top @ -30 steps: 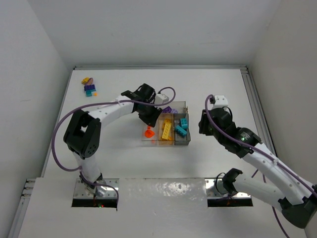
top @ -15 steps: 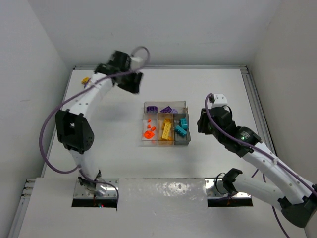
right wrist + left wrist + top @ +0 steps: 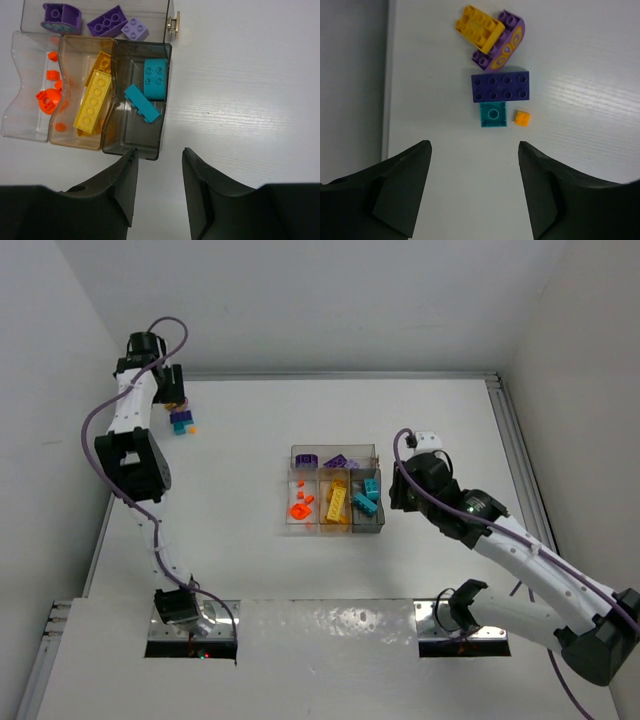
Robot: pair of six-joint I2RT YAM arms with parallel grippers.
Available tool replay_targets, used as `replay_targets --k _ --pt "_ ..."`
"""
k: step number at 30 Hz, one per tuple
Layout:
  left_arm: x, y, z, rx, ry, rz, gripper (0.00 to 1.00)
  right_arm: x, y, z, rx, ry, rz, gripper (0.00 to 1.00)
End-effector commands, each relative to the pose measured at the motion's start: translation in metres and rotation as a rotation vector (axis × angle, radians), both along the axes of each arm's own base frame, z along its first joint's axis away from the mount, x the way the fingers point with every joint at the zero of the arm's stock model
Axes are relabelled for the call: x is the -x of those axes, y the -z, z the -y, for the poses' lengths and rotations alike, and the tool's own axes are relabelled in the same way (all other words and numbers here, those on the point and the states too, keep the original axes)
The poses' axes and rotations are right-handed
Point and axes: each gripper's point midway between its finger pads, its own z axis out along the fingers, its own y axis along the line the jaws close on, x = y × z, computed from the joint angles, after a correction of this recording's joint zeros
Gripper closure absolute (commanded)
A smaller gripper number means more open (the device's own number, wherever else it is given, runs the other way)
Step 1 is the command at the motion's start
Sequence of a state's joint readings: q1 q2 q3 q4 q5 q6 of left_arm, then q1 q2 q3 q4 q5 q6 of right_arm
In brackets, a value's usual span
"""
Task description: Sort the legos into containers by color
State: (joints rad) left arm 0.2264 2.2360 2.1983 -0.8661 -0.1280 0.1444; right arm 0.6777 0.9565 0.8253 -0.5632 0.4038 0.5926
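Clear plastic tray (image 3: pixel 20 120) sits mid-tabletop (image 3: pixel 450 410). Orange legos (image 3: pixel 46 97) in left bin, yellow legos (image 3: pixel 92 102) in middle bin, teal legos (image 3: pixel 155 77) in right bin, purple legos (image 3: pixel 107 21) in the long bin. Unsorted cluster at far-left corner: yellow brick (image 3: pixel 477 31), purple curved piece (image 3: pixel 507 47), dark purple brick (image 3: pixel 501 86), teal brick (image 3: pixel 493 114), small orange piece (image 3: pixel 522 118). Left fingers (image 3: pixel 405 175) spread wide above the cluster, holding nothing. Right fingers (image 3: pixel 120 185) narrow, empty, just beside the teal bin.

Glossy plastic legos (image 3: pixel 500 87); clear plastic tray (image 3: pixel 135 141); matt grained table (image 3: pixel 580 60).
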Motion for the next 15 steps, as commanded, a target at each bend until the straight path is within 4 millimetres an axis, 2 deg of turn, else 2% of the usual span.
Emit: replay_targets --k 1,2,4,5,7,10,13,15 --pt "-0.008 0.011 -0.006 0.025 -0.009 0.001 0.31 -0.01 -0.014 -0.012 -0.018 -0.031 0.033 0.6" --pt "-0.007 0.024 -0.003 0.043 0.013 -0.025 0.29 -0.011 -0.012 -0.013 -0.013 -0.03 0.028 0.6" --pt "-0.006 0.038 0.002 0.061 0.037 -0.047 0.25 -0.012 -0.01 -0.014 -0.011 -0.032 0.023 0.6" --pt "-0.004 0.05 0.005 0.078 0.047 -0.063 0.25 -0.012 -0.009 -0.015 -0.011 -0.037 0.02 0.6" --pt "-0.003 0.061 0.006 0.08 0.053 -0.075 0.25 -0.013 -0.006 -0.017 -0.004 -0.042 0.013 0.6" --pt "-0.004 0.079 -0.002 0.052 0.025 -0.093 0.29 -0.014 -0.006 -0.018 0.0 -0.045 0.007 0.6" --pt "-0.01 0.083 -0.006 0.042 0.007 -0.08 0.34 -0.015 -0.009 -0.019 -0.001 -0.048 0.01 0.6" --pt "-0.015 0.08 -0.002 0.059 0.022 -0.054 0.41 -0.015 -0.01 -0.018 0.0 -0.046 0.012 0.6"
